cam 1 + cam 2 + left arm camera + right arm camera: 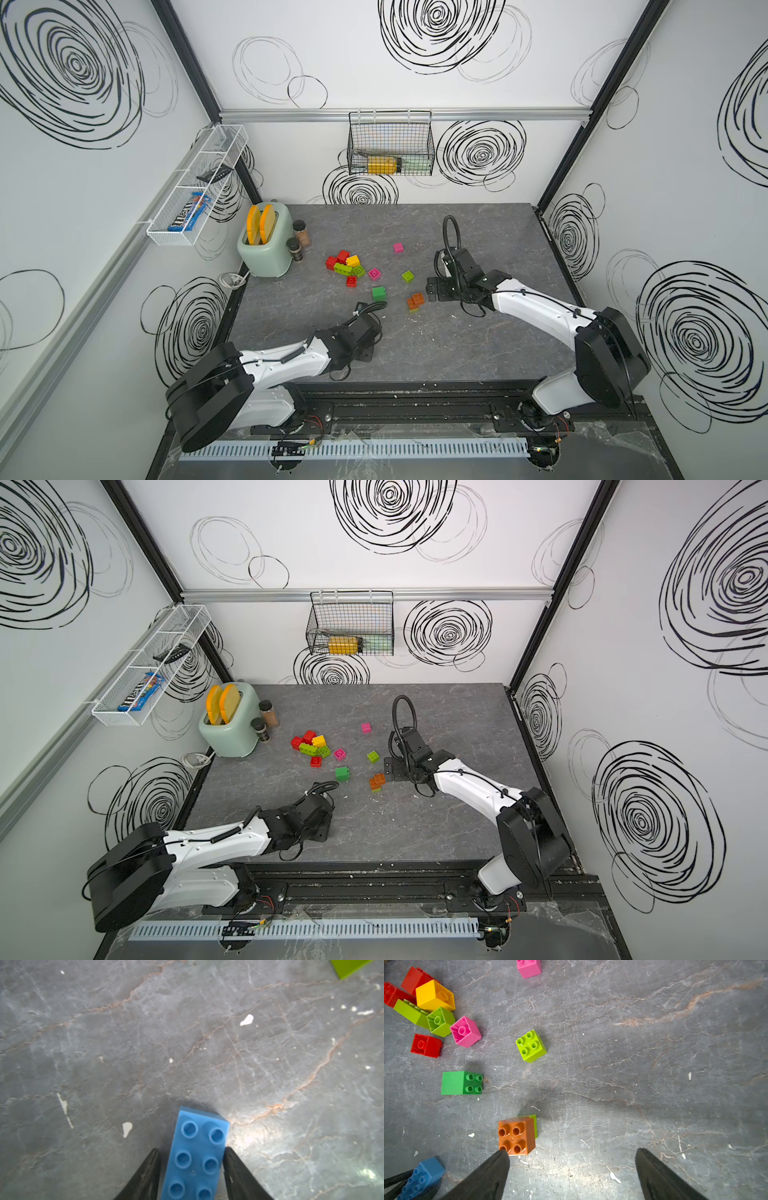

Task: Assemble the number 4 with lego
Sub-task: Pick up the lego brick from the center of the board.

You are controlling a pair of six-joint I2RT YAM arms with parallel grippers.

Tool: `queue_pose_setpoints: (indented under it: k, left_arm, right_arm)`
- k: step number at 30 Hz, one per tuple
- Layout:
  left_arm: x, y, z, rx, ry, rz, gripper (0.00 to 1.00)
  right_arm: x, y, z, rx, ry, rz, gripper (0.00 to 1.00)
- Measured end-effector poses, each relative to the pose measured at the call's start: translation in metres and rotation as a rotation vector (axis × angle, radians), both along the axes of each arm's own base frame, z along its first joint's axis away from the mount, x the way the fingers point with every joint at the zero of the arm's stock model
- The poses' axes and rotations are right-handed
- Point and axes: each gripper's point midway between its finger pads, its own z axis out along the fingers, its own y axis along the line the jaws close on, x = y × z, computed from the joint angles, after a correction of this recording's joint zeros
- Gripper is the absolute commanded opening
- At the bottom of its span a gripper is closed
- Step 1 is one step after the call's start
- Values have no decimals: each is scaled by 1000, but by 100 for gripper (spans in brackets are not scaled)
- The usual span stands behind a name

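Grey marbled table [457, 353]; loose lego [347, 266] heaped mid-table, strays scattered beside; right gripper [572, 1150] spread wide, empty, one fingertip by orange brick [516, 1138]; left gripper [191, 1149] straddles oblong blue brick [197, 1157], nearer the robot than the heap, studs up, long axis along the fingers, pointing away from the wrist; one pad touching, other a sliver off; cannot tell if clamped.

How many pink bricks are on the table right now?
2. One pink brick stands alone toward the back of the table; a second pink brick lies at the edge of the mixed pile. Others could hide under it.
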Motion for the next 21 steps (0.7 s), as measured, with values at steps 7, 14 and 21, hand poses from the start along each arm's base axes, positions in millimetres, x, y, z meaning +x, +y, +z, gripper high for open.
queue_pose_setpoints:
  k: [7,14,21]
  left_arm:
    - [-17,-16,0,-28,15,-34,50]
    - [-24,-17,-3,-36,19,-11,42]
    - [-22,-19,-3,-7,19,-4,23]
  right_arm:
    - [0,0,0,-1,-1,-1,99]
    - [1,0,1,1,-3,0,99]
    - [2,-2,2,-10,-14,-12,97]
